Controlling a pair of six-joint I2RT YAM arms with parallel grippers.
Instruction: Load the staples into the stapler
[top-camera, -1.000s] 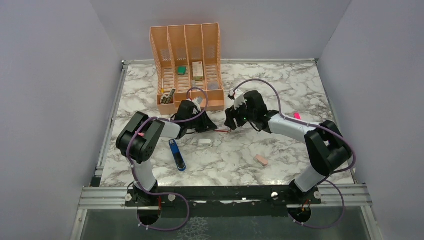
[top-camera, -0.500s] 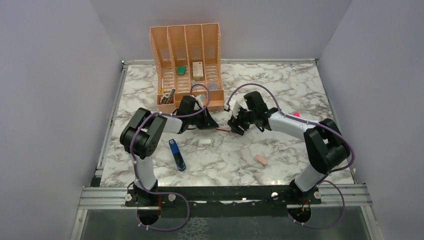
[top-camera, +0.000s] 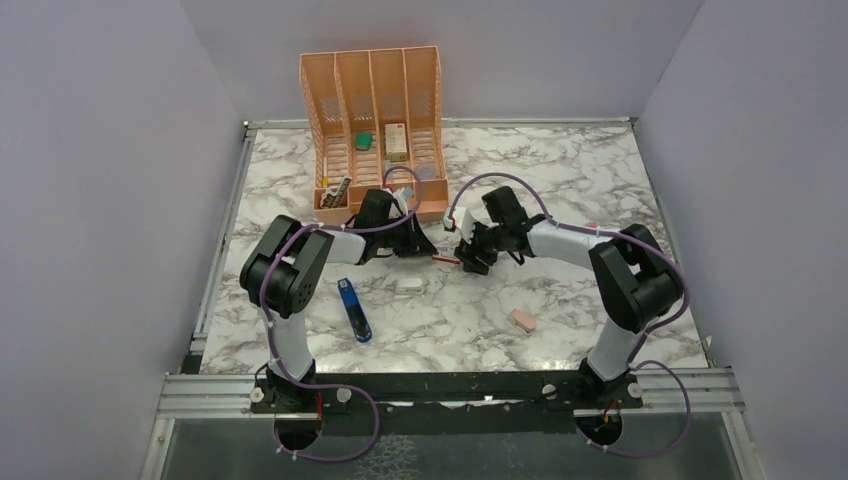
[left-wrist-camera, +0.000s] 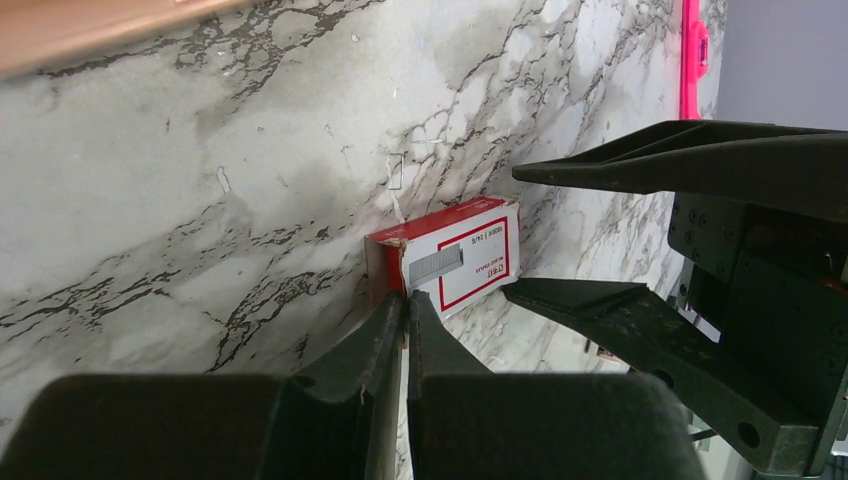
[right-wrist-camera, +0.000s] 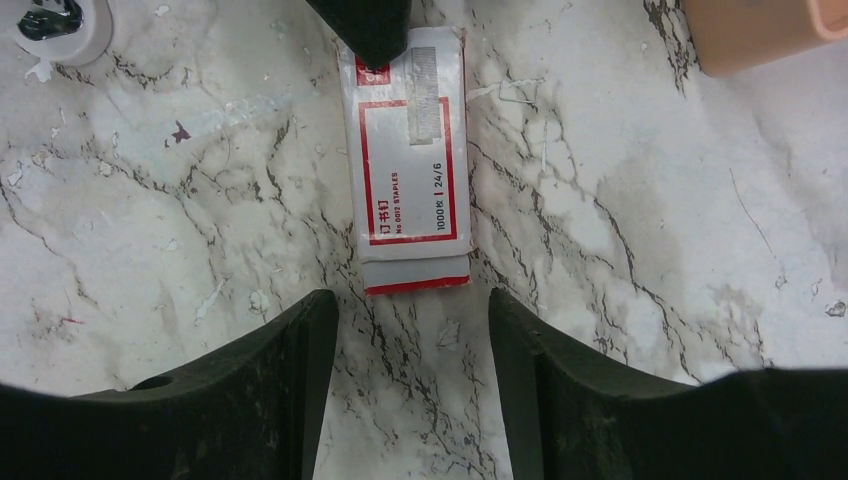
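Red-and-white staples box (right-wrist-camera: 410, 160) lies just ahead of right pincer (right-wrist-camera: 412, 298).

staples box (right-wrist-camera: 412, 160), red-framed panel, heading: "订书钉"
panel, small line: "No 0012 STAPLES"
panel, count and size: "1000 | 24/6"

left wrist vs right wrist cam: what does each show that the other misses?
Left wrist only: the pink marker far back on the table, and that the jaws of the left gripper are pinched together at one end of the staple box.
Right wrist only: the box's whole printed top, and a white round object at the picture's corner.
Both: the staple box lying on the marble, the left gripper's tip at one end, and the right gripper open with one of its jaws on each side of the other end, not touching.
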